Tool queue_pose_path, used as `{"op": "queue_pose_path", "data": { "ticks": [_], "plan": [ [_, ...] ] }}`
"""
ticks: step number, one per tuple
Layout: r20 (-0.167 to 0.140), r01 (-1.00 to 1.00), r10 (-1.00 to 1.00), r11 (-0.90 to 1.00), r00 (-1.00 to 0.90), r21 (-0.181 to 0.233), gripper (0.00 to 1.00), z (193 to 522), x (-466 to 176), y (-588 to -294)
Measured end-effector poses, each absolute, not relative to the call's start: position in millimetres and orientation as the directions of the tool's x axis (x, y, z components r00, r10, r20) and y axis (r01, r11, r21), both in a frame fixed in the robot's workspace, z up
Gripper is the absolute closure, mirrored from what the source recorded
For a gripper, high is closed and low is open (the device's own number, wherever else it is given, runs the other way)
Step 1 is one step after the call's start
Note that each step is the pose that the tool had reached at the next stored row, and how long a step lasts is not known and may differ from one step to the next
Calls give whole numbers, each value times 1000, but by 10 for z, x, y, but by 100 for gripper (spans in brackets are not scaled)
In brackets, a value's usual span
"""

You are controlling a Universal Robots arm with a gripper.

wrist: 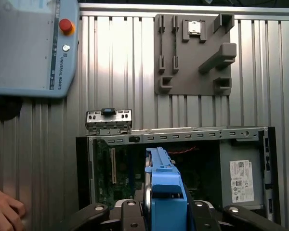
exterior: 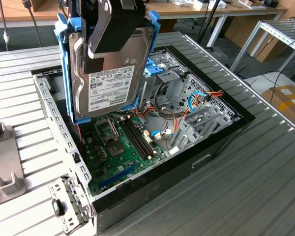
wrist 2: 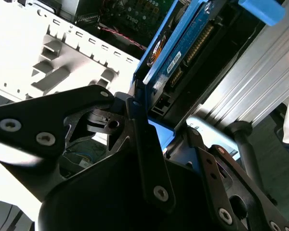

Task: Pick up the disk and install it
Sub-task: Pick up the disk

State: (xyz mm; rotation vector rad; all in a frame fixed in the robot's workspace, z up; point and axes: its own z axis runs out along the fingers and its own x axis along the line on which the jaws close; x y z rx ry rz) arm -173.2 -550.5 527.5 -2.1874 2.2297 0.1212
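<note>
Gripper (exterior: 104, 43) clamped on the disk (exterior: 110, 81), which is upright above the open computer case (exterior: 221, 142). In the exterior view, the motherboard (exterior: 115, 147) lies at the disk's 6 o'clock.

We see the disk (exterior: 110, 73) upright on edge, grey metal with a white label, blue rails along its sides, held above the open case (exterior: 236, 120)

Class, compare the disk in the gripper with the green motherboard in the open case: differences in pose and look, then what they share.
Pose: the disk stands on edge, held by the gripper above the case; the motherboard lies flat inside it. Look: the disk is grey metal with a white label and blue rails; the motherboard is green. Shared: both are flat computer parts.
</note>
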Motion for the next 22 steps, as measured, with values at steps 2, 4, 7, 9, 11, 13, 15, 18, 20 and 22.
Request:
{"op": "queue_pose_path", "data": {
  "ticks": [2,4,7,9,11,13,15,18,20,22],
  "plan": [
    [-65,-999,-998,18,-21,44,63,5271,-1722,-5527],
    [-65,-999,-998,18,-21,44,63,5267,-1713,-5547],
    [-65,-999,-998,18,-21,44,63,5264,-1702,-5574],
    [-65,-999,-998,18,-21,44,63,5261,-1695,-5591],
    [-65,-999,-998,18,-21,44,63,5258,-1689,-5608],
    [-65,-999,-998,18,-20,44,63,5256,-1680,-5629],
    [-64,-999,-998,18,-20,44,63,5242,-1642,-5728],
    [-64,-999,-998,18,-20,44,63,5216,-1504,-5830],
    [-64,-999,-998,18,-21,44,63,5201,-1382,-5844],
    [-64,-999,-998,18,-20,44,63,5179,-1269,-5923]
  ]
}}
